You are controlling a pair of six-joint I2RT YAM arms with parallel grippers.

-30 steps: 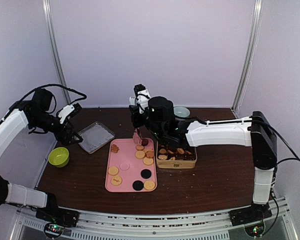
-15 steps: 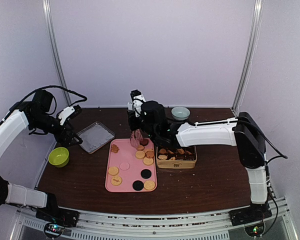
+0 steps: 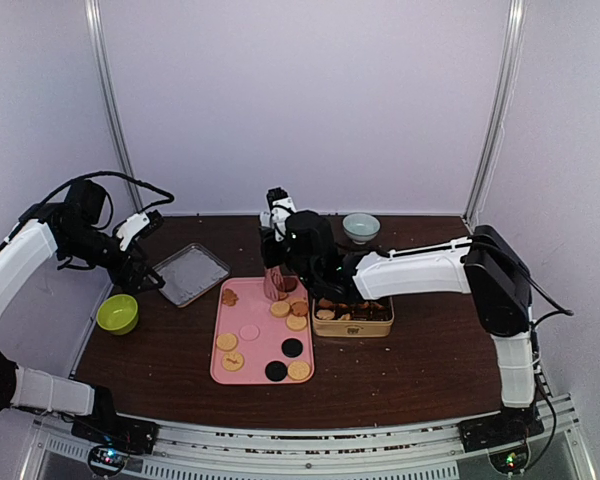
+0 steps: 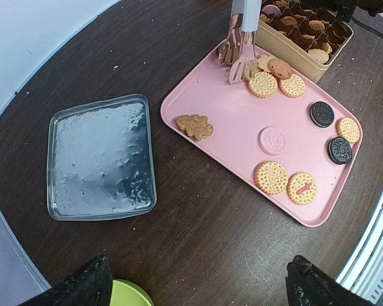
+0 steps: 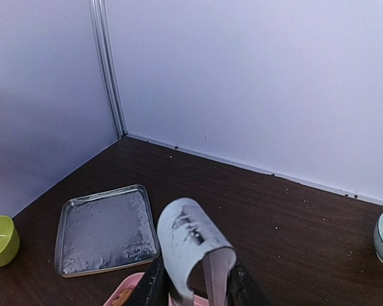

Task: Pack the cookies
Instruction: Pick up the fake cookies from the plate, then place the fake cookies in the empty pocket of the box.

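Left arm (image 3: 20,255) raised at far left, elbow bent, wrist angled down and inward, left gripper (image 3: 148,272) hanging in the air with jaws spread wide, right arm (image 3: 420,270) stretched low leftward across the middle, right gripper (image 3: 279,262) held nearly level, fingers pinched on tongs (image 3: 277,285)

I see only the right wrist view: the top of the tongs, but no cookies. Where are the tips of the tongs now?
Observer: The tongs reach down to the far corner of the pink tray, among the cookies beside the tin.
Operator: Are cookies left on the tray?
Observer: Yes, many lie loose on it, two of them black.
Operator: And the left gripper?
Observer: The left gripper hangs open and empty beside the silver tray.
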